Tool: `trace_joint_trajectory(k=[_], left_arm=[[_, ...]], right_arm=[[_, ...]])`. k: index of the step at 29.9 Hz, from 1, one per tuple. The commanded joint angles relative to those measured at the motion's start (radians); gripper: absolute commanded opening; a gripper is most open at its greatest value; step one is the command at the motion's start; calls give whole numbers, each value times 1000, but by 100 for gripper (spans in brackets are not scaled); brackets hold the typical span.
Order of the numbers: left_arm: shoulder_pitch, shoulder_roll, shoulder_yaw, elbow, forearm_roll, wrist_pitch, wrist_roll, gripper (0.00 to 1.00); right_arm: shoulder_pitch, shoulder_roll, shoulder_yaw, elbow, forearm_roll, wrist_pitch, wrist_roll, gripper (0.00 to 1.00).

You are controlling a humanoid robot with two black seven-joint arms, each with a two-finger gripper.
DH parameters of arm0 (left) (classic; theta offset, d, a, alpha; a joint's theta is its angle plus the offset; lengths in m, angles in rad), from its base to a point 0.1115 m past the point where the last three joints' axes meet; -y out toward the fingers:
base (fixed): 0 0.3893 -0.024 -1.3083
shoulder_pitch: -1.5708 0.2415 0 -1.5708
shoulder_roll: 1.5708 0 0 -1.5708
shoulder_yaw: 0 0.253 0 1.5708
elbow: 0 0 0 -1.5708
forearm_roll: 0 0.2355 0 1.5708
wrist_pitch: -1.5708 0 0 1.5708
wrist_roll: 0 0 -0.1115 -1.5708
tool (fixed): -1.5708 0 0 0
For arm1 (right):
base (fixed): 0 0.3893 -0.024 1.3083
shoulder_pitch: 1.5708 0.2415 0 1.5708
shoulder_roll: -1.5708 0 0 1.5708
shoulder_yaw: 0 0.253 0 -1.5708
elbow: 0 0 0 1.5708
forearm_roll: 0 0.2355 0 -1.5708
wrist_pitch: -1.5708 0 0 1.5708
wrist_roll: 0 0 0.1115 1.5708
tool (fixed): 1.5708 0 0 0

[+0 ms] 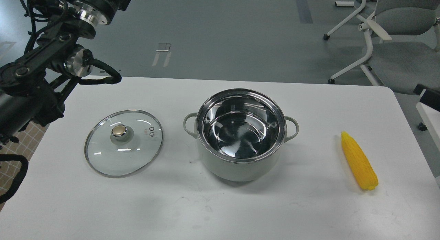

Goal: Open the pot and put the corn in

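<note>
Here the pot (240, 135) stands uncovered near the middle of the white desk (220, 212), somewhat closer to the far edge than to the near edge. Its pale grey-green wall faces the viewer, its shiny steel interior is open to view and holds nothing, and one loop handle projects on each side.

The glass lid (123, 143) lies flat on the desk to the left of the pot, toward the left edge, with its brass-coloured knob (119, 131) facing up. Lid and pot are near each other but apart.

The corn (358, 160) lies on the desk near the right edge, well apart from the pot. Its pointed end is turned toward the far edge and its blunt end toward the near edge.

The left arm (41, 57) enters at the upper left and hangs over the far left corner of the desk. Its far end runs out of the top of the view, so the jaws of the left arm are not visible and their opening cannot be told. Only the tip of the right arm's gripper appears, at the right edge of the view.

Beyond the far edge lie a grey floor (220, 37) and, at the upper right, a white-framed chair (381, 23).
</note>
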Motion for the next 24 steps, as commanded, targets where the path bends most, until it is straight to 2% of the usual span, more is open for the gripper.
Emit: trace_joint_trajectory(k=[1, 6, 10, 15, 18, 21, 24], left_arm=[[31, -3, -52, 0, -32, -73, 0, 97], [40, -18, -53, 0, -32, -82, 0, 97], [40, -30, -56, 0, -32, -80, -1, 97], [40, -29, -58, 0, -32, -77, -1, 97], [40, -27, -58, 0, -32, -76, -3, 97], [40, -23, -58, 0, -32, -74, -3, 97], [40, -20, -58, 0, -32, -73, -3, 97]], right_arm=[[-2, 38, -72, -15, -70, 0, 0, 100], [15, 106, -175, -23, -175, 0, -7, 95], [44, 214, -242, -93, -228, 0, -9, 94], [67, 261, -310, -118, -262, 0, -11, 92], [81, 265, -359, -126, -276, 0, -30, 90], [92, 274, -391, -133, -276, 0, -89, 90], [101, 284, -399, -169, -277, 0, -100, 89]])
